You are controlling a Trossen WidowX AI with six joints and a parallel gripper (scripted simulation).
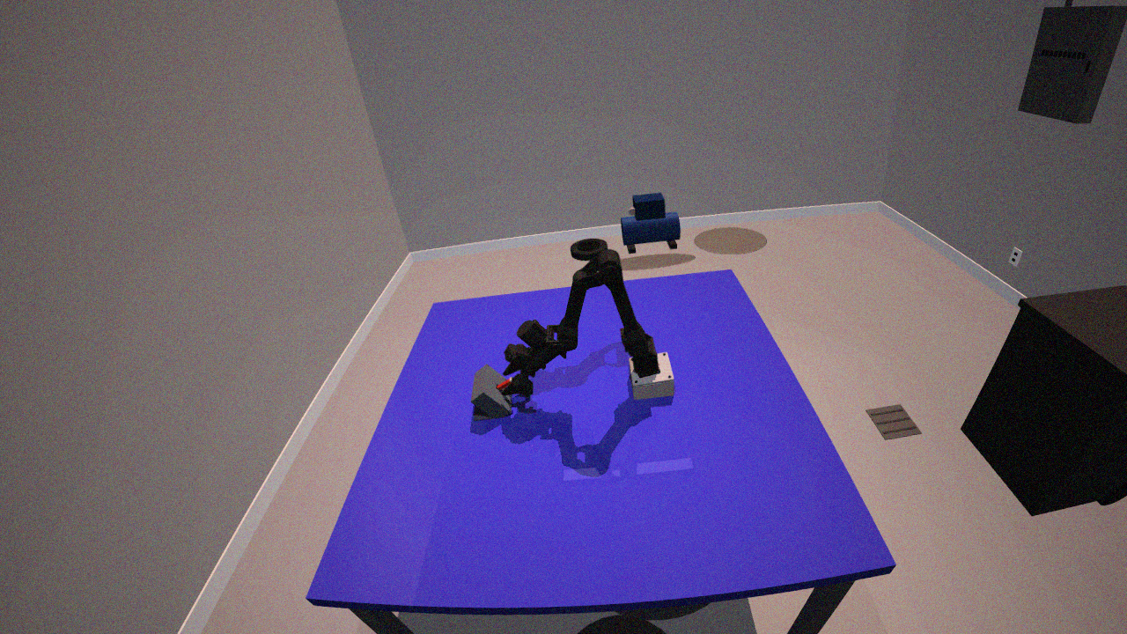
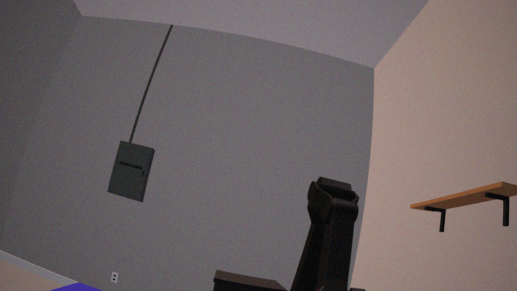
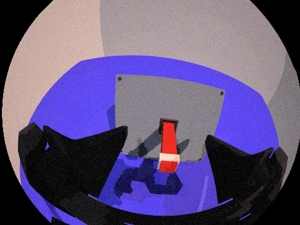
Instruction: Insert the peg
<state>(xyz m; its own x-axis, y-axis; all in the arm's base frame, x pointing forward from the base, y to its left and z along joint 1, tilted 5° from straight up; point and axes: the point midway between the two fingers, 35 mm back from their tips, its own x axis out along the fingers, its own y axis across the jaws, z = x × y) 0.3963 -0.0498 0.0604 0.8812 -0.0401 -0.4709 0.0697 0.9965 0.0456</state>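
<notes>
Although the gripper [image 3: 167, 146] shows only as two dark fingers at the sides of the wrist view, they plainly stand wide apart with nothing between them touching either one. Bare gaps separate each finger from the red peg [image 3: 169, 146], which sits with its far end in the dark hole [image 3: 169, 122] of the grey sloped panel [image 3: 137, 104]; how deep it reaches is hidden inside the hole. A pale band crosses the peg near its free end, which sticks out over the blue table [image 3: 75, 96].

From the top view the gripper [image 1: 516, 386] is small and dark against the panel [image 1: 488, 394], and the peg [image 1: 504, 384] is only a red sliver there, so contact cannot be judged from that angle. The panel sits toward the left part of the table [image 1: 709, 504], well apart from the arm's white base [image 1: 653, 378], with wide blue surface toward the near edge and the right.

The exterior view catches only part of the arm [image 2: 328, 231] against the wall, a grey wall box [image 2: 131, 176] and a wooden shelf [image 2: 466, 197]; gripper, peg and panel are cut off below its frame.
</notes>
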